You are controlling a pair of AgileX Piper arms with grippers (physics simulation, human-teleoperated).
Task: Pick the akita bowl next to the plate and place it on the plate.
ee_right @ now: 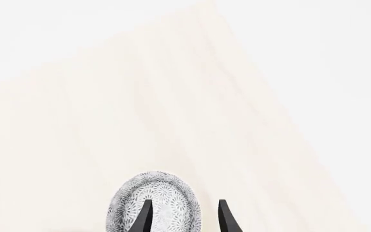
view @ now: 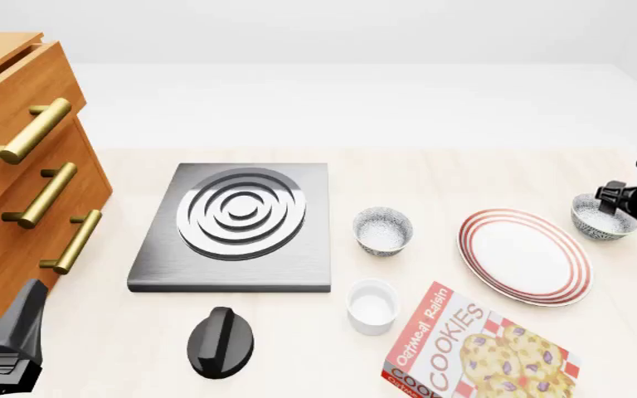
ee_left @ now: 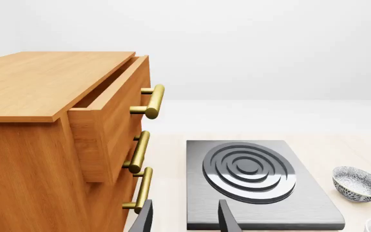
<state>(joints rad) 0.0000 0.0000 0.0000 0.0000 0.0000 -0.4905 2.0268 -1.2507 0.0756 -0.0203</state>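
We are working on the bowl (view: 597, 217) sitting just beside the plate's (view: 524, 254) far right rim, on the table (view: 407, 178). It is looking like glazed ceramic: stiff, light for its size, slick on the curved outside and likely to chip if dropped. We are judging the rim wall the best hold, one finger inside and one outside, since the rounded belly would be slipping out of a wide pinch.

The right gripper (ee_right: 184, 216) is hovering at that bowl with its jaws parted; in the wrist view one fingertip is lying over the white inside and the other just past the rim, so the wall is sitting between them, not yet clamped as far as we can tell.

A look-alike bowl (view: 383, 230) is standing between the plate and the burner (view: 235, 224), well apart from our target. A white cup (view: 371, 306) and a cookie box (view: 468, 352) are lying nearer us.

The left gripper (ee_left: 184, 217) is idling open and empty by the drawers (ee_left: 56, 145).
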